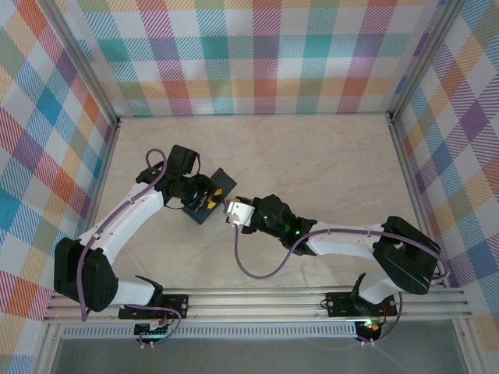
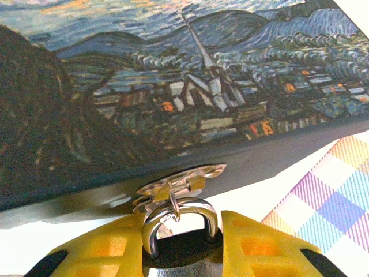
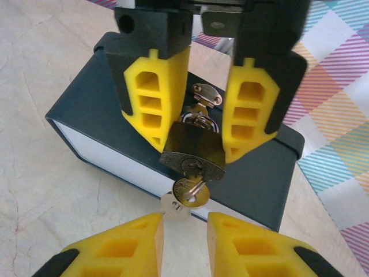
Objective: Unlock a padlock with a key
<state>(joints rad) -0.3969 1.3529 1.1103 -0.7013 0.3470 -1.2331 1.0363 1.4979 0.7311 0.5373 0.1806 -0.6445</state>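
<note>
Left gripper (image 3: 196,144) is clamping padlock (image 3: 193,156), key (image 3: 193,187) sitting in it. Right gripper (image 3: 185,222) is hovering spread below key, holding nothing; off-centre pinch risks dislodging key or twisting padlock loose.

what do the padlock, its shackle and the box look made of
The padlock: dull, dark brassy metal with soft glints. Its shackle: bright polished steel, probably, mirror-like reflections. The box: smooth painted tin or card, unclear; printed picture on lid.

Dull dark metal padlock (image 3: 192,151), shiny metal key (image 3: 190,193), glossy painted tin (image 3: 86,109).
</note>
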